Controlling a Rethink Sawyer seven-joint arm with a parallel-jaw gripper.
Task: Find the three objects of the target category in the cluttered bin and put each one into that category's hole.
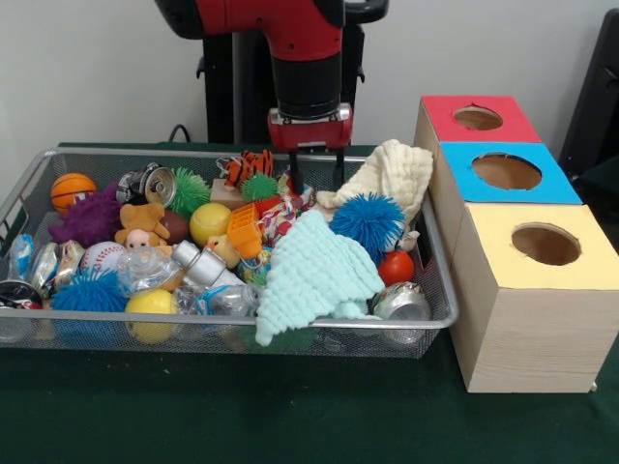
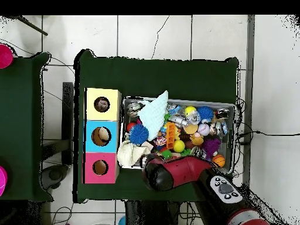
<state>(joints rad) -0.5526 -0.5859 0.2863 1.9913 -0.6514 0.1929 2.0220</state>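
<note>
Overhead, tool (image 1: 315, 172) prongs spread, empty, above wire-mesh bin (image 1: 440, 280), multicoloured rope toy (image 1: 311, 274).

tabletop (image 1: 290, 416): we see dark green cloth over it | second tabletop (image 2: 23, 117): green too, at 9 o'clock overhead, well apart | pink balls (image 2: 4, 55): we spot two at its left edge | floor (image 2: 176, 35): pale tiles, one cracked | wall (image 1: 97, 68): plain white at 12 o'clock in front view
</note>
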